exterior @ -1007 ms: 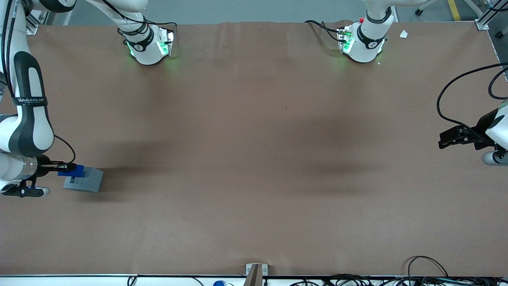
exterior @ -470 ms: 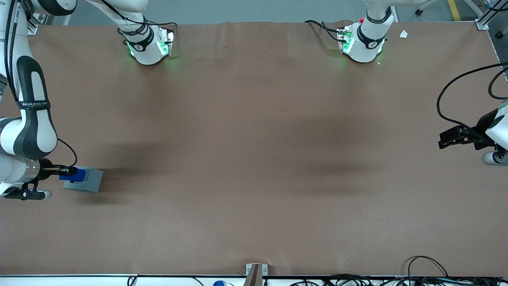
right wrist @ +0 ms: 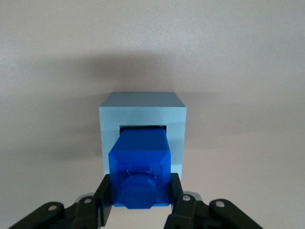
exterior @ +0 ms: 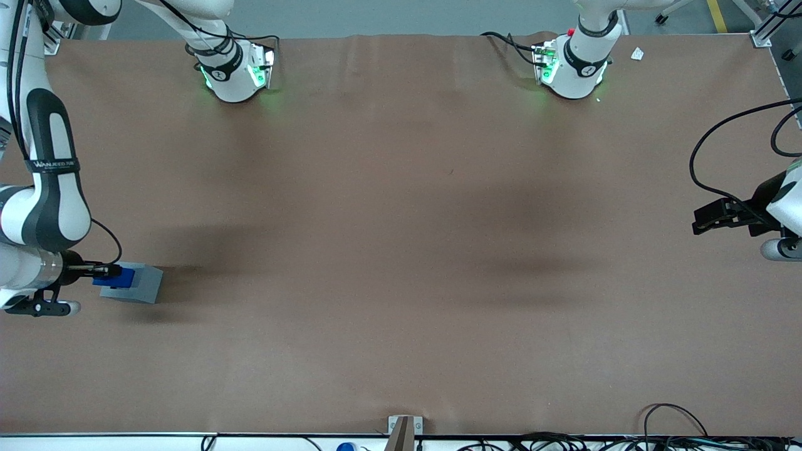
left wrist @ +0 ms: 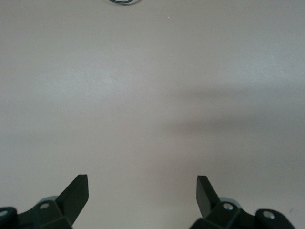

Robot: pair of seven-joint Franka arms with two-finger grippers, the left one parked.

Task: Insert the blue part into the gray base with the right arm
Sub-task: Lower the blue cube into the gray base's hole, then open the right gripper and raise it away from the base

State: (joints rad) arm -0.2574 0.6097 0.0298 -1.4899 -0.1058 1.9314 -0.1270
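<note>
The bright-blue plastic block sits above the light-gray plastic cube, its lower end at the square recessed socket in the cube's top face. Its raised stub faces upward. The black two-finger gripper of the white jointed right arm clamps the block from both sides, one finger on each flank. In the front view the block covers part of the cube's top. The cube rests flat and upright on the brown tabletop, near the edge at the working arm's end and well apart from the table's corners.
</note>
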